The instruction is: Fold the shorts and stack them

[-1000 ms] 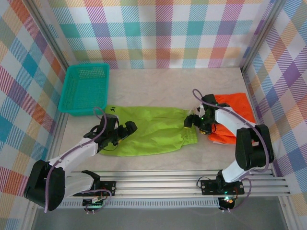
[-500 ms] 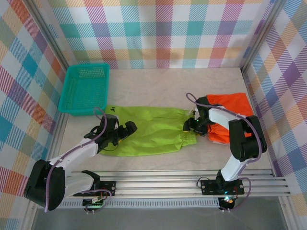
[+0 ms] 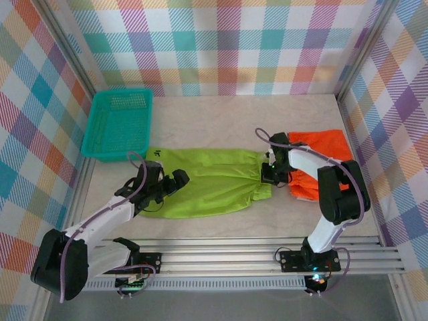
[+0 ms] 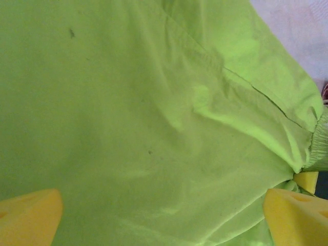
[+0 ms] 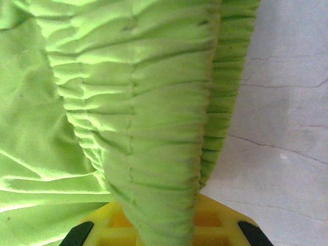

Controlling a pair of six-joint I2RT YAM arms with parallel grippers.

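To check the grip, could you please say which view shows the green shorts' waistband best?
The right wrist view: the waistband appears close up, gathers clear, pinched in the right gripper's fingers. The top external view shows it small, at the green shorts' right end. The left wrist view catches a sliver.

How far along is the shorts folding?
Done: nothing stacked. In hand: the right gripper is shut on the gathered waistband of the flat lime green fabric shorts; the left gripper is open above them. Left: fold them, stack with the bright orange fabric shorts.
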